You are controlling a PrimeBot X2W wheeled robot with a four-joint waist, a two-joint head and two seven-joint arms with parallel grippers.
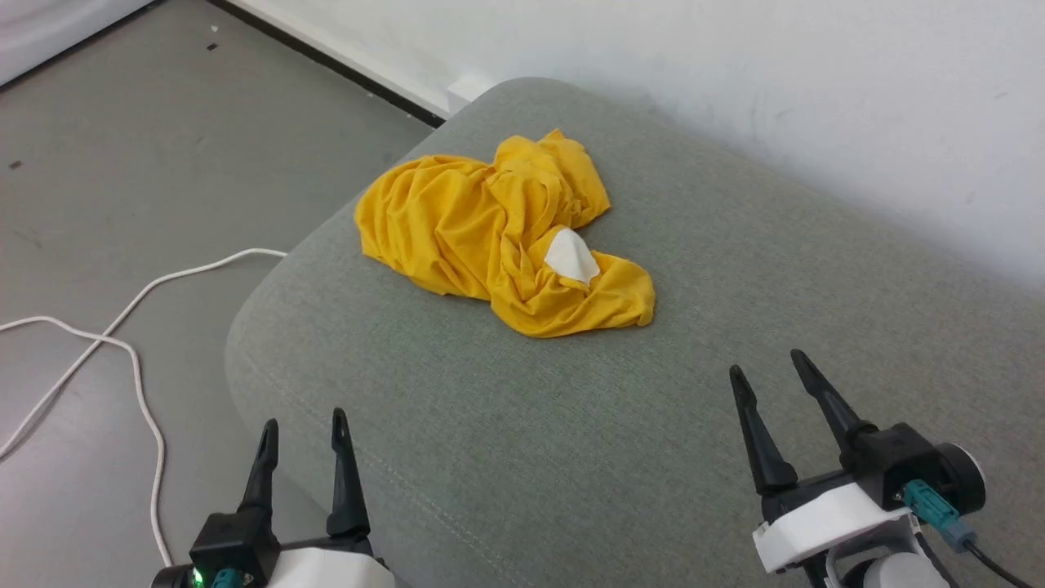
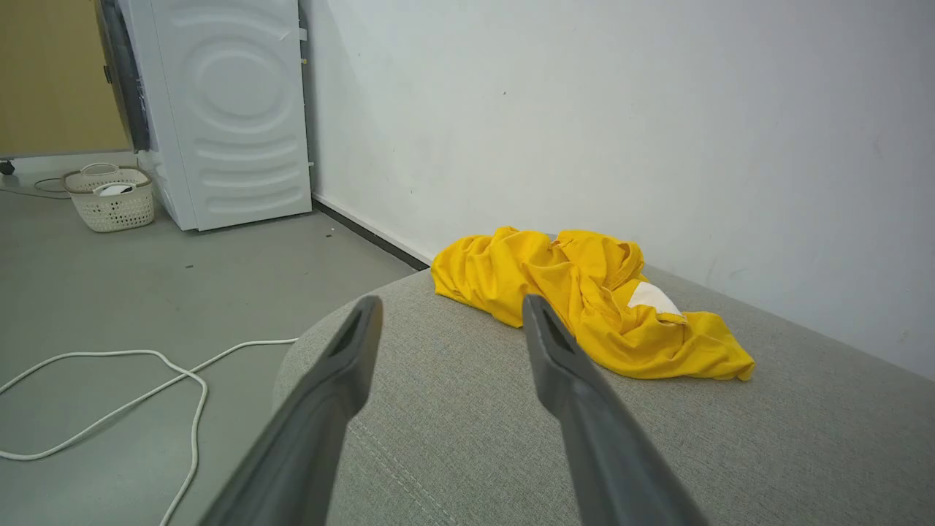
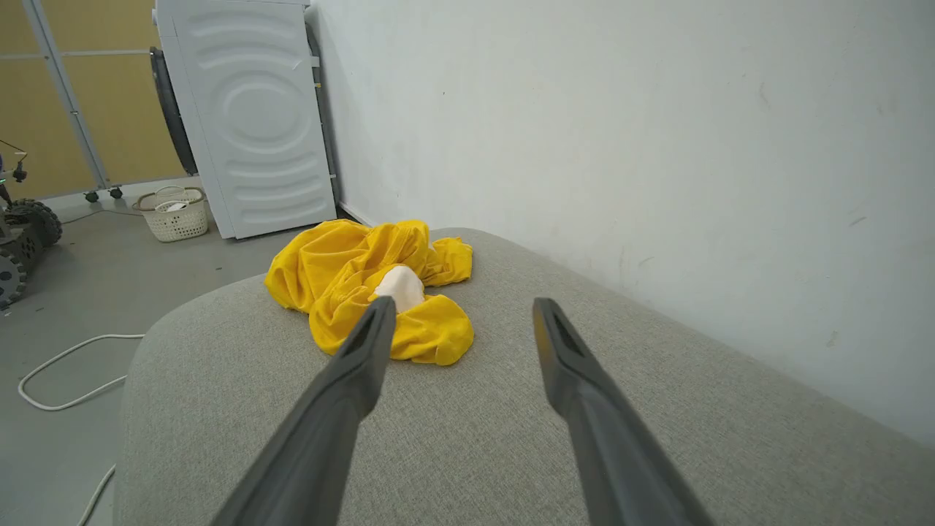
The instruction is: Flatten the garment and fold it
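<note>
The yellow T-shirt (image 1: 457, 229) lies crumpled in a heap on the grey upholstered cushion (image 1: 571, 457), toward 12 o'clock in the head view. A white patch (image 1: 571, 255) of its print shows among the folds. The left end effector (image 1: 304, 419) sits at 7 o'clock and the right end effector (image 1: 767, 363) at 4 o'clock. Both have their fingers spread apart and empty, and both are well short of the cloth. A white cable (image 1: 139, 294) trails over the floor at 9 o'clock.

Flattening appears not yet begun; this looks like the approach. The next move probably calls for reaching toward 12 o'clock, finding two outer edges of the heap, and pinching thin cotton without catching bunched layers beneath.
</note>
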